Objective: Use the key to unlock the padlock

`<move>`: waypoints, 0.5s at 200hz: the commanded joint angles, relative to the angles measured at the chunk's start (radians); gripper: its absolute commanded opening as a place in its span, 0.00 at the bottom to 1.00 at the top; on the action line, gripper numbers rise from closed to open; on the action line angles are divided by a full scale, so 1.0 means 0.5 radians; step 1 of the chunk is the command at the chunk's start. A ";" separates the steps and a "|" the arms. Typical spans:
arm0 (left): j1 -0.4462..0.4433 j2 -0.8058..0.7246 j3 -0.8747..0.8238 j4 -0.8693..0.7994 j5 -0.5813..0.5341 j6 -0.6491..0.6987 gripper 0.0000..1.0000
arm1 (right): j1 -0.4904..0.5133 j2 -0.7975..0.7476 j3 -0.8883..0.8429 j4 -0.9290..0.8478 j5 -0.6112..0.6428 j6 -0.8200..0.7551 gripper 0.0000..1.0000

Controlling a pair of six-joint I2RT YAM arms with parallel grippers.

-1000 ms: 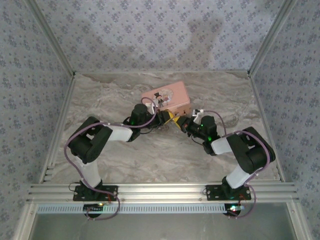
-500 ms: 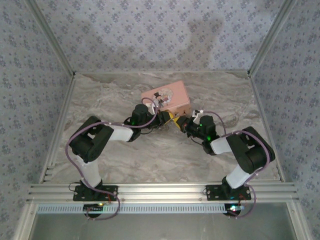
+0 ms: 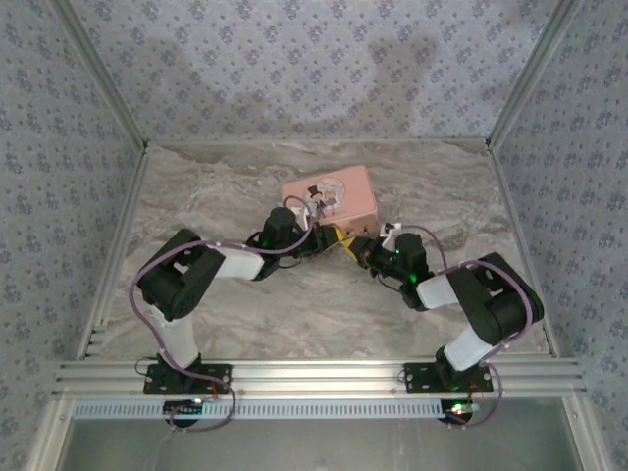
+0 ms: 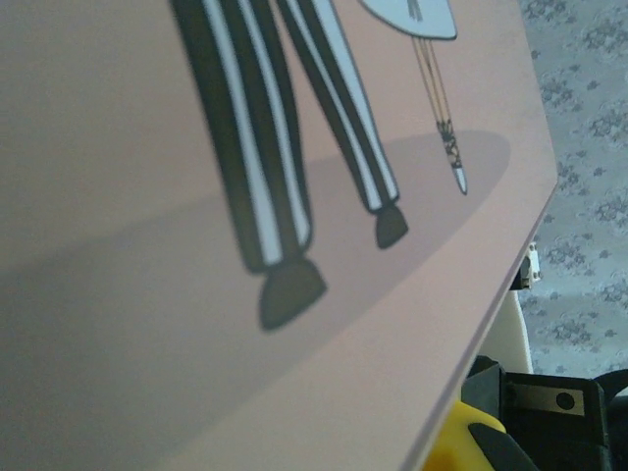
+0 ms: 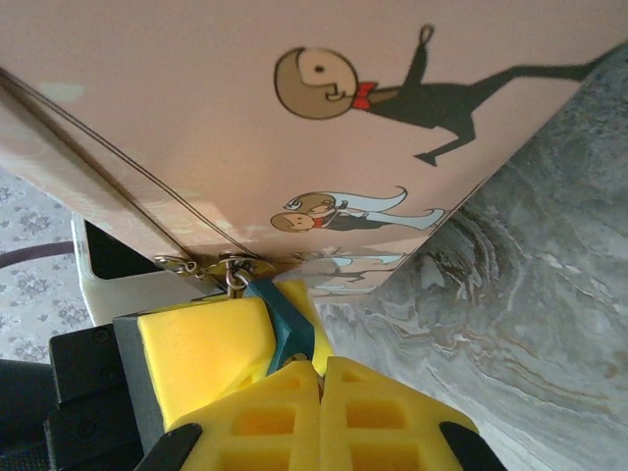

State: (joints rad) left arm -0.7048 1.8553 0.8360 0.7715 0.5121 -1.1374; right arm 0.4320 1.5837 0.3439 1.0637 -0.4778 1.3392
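Marble bench [image 3: 216,186], patterned walls all round. Pink box [image 3: 329,194] is set mid-bench, with both hands met at its near corner.

Padlock [image 5: 285,329]: a teal body is seen hanging from the hasp [image 5: 235,265] on the box edge, well above the bench.

Left hand [image 3: 319,235]: narrow. It appears to be clamped on the padlock, with a yellow pad [image 5: 201,348] pressed against the teal body.

Right hand [image 5: 320,388]: fingers are pressed fully together, tips touching the underside of the padlock. No key can be made out between them, so whether one is pinched there cannot be told. The keyway is hidden too.

Step judged: key insertion or turn at the lock's bottom face.

To be done well:
- Padlock is to be kept rigid by the left hand, so no swing on the hasp is allowed.
- Key axis is to be lined up with the keyway before any push, and side load avoided.
- Full seating is needed before rotation, as a half-inserted key is likely to slip in the grip.
- Turn is best made by wrist roll only, with no translation.
- Box may be dragged if force goes off-axis.
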 commanded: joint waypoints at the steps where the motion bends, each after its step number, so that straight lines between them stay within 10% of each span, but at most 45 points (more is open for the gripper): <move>1: -0.203 -0.053 0.058 0.007 0.493 -0.023 0.00 | 0.031 -0.061 0.054 0.042 -0.150 -0.091 0.00; 100: -0.060 -0.106 0.116 -0.278 0.396 0.081 0.00 | -0.057 -0.577 -0.126 -0.757 -0.125 -0.434 0.39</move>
State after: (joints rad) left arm -0.7204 1.8317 0.8528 0.6781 0.6125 -1.0882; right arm 0.4118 1.3827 0.2935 0.8219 -0.5274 1.2091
